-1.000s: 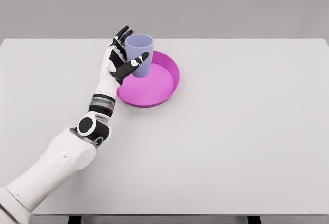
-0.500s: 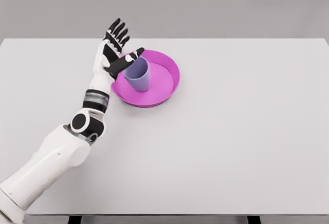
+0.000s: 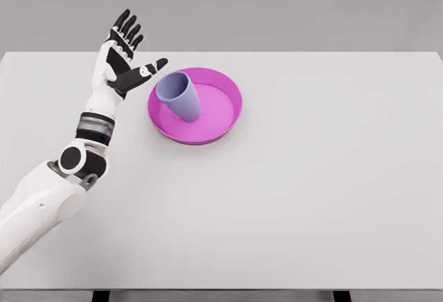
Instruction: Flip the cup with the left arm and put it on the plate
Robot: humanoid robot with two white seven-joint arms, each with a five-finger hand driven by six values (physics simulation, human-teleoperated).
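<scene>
A plain grey backdrop stands behind a wide, pale grey rectangular worktop (image 3: 311,191) that fills most of the head view. From the lower left corner the white, jointed left arm (image 3: 41,201) reaches up and across the surface, with a black-and-white elbow joint and a banded grey wrist. At its end the left robot hand (image 3: 121,59) is raised above the worktop's far left part, its black-tipped fingers (image 3: 126,26) spread straight upward and the thumb stretched out to the right; it grips nothing and is apart from the dishware. Just to the right of the thumb tip lies the round magenta plastic plate (image 3: 225,111) with a raised rim. Inside it, toward its left side, sits the lavender-blue plastic cup (image 3: 180,98), tilted, its open mouth leaning up and to the left near the plate's rim while its base rests on the plate's floor. The right part of the worktop stretches away to the far edge.
</scene>
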